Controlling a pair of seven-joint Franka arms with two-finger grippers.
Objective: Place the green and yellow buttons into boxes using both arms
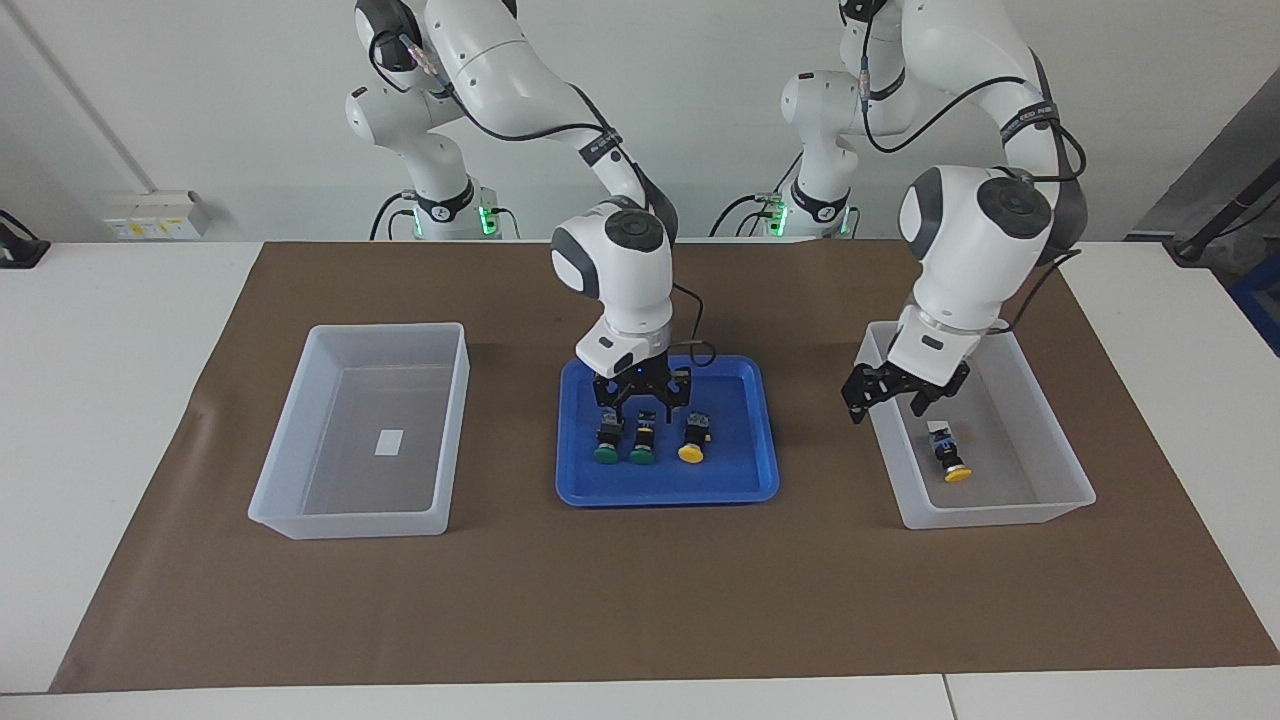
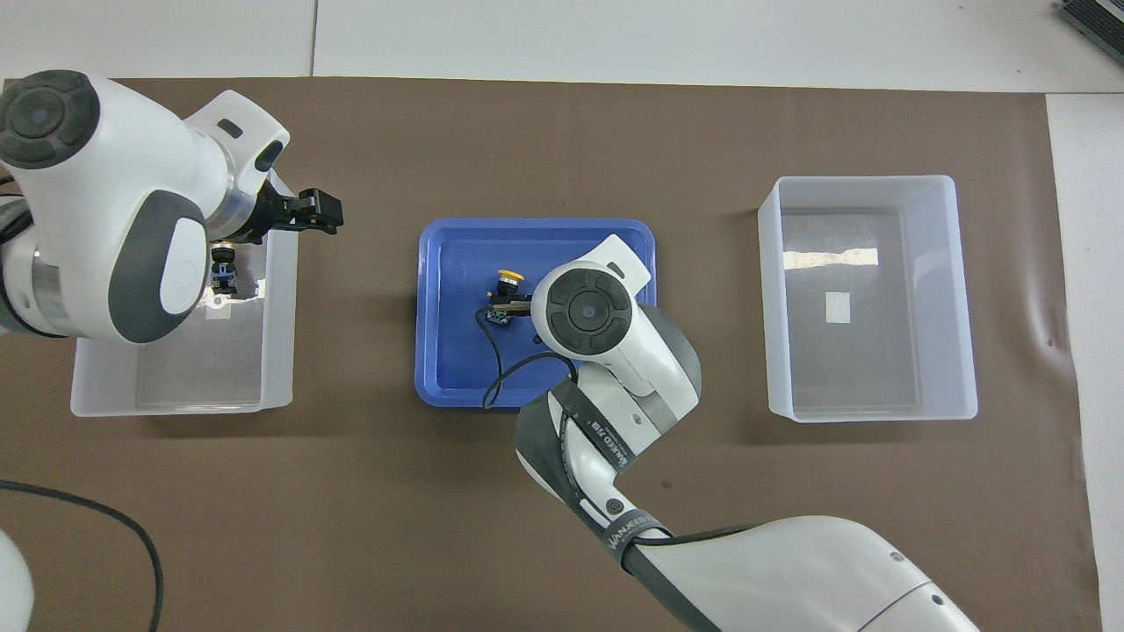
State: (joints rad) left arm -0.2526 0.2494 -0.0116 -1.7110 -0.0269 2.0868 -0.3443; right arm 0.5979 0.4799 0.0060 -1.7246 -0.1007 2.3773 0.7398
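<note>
My arms: glossy white rounded shells, dark grey joint caps with round discs. My left arm (image 1: 975,235) carries black cable looped along links, held by black straps with white lettering. My right arm (image 1: 615,260) same build, black cable trailing from wrist. My grippers black: left gripper (image 1: 893,392), right gripper (image 1: 640,395). Green lights glow at both my bases.

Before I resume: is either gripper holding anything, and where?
Left gripper: nothing. Right gripper is down over a green button; it holds nothing.
</note>
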